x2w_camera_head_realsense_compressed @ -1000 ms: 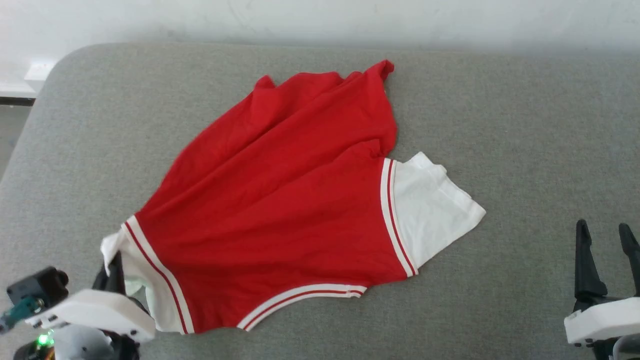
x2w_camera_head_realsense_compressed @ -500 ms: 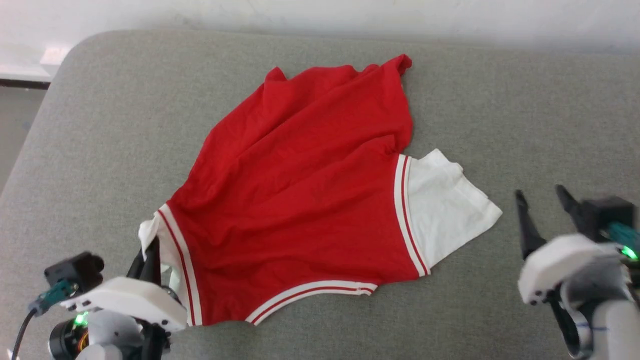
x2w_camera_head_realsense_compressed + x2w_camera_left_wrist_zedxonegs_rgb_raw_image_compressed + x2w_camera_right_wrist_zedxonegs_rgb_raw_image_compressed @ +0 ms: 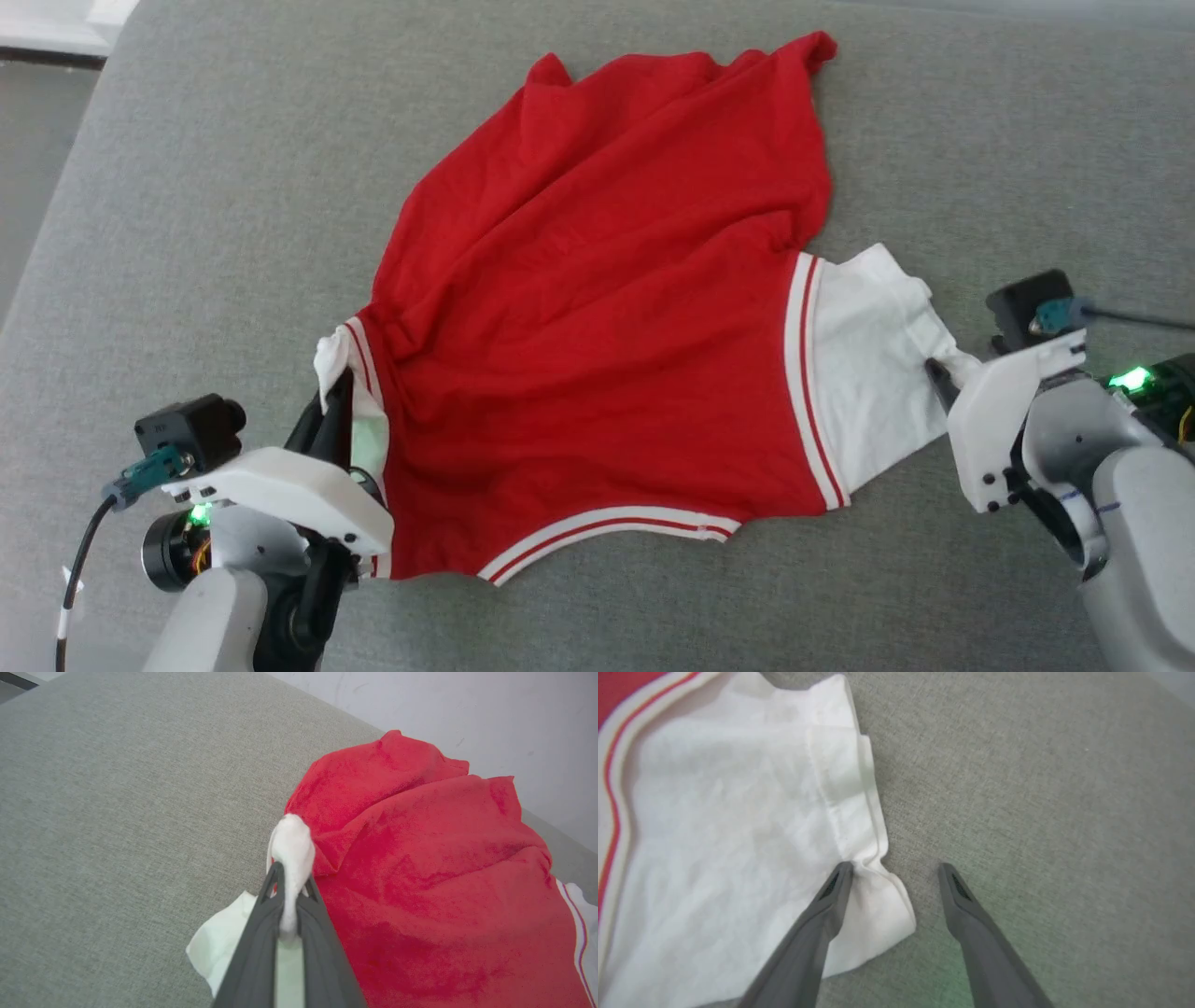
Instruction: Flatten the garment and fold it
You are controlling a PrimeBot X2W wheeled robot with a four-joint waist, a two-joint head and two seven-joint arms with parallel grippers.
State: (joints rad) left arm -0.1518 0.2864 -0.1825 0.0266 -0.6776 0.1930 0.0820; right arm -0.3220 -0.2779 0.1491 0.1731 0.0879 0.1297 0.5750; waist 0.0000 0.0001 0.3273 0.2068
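The garment (image 3: 597, 308), a red T-shirt with white sleeves and striped trim, lies rumpled on the grey padded surface (image 3: 187, 187), plain red side up. My left gripper (image 3: 331, 415) is shut on the bunched white left sleeve (image 3: 292, 842), which stands up between its fingers (image 3: 261, 933). My right gripper (image 3: 896, 868) is open at the outer corner of the white right sleeve (image 3: 738, 812). One of its fingertips (image 3: 843, 877) presses on the sleeve's hem and the other rests on bare grey surface. The sleeve's corner lies between them. In the head view the right gripper (image 3: 943, 373) touches the sleeve's right edge.
The grey surface (image 3: 117, 788) stretches wide around the shirt. Its rounded left edge and a strip of floor (image 3: 37, 140) show at the upper left. A white wall (image 3: 444, 709) stands behind the surface's far edge.
The head camera has tilted down and shifted. My right gripper has come forward from the lower right to the right sleeve's corner, still open. The left stays shut on the left sleeve, fabric bunching beside it.
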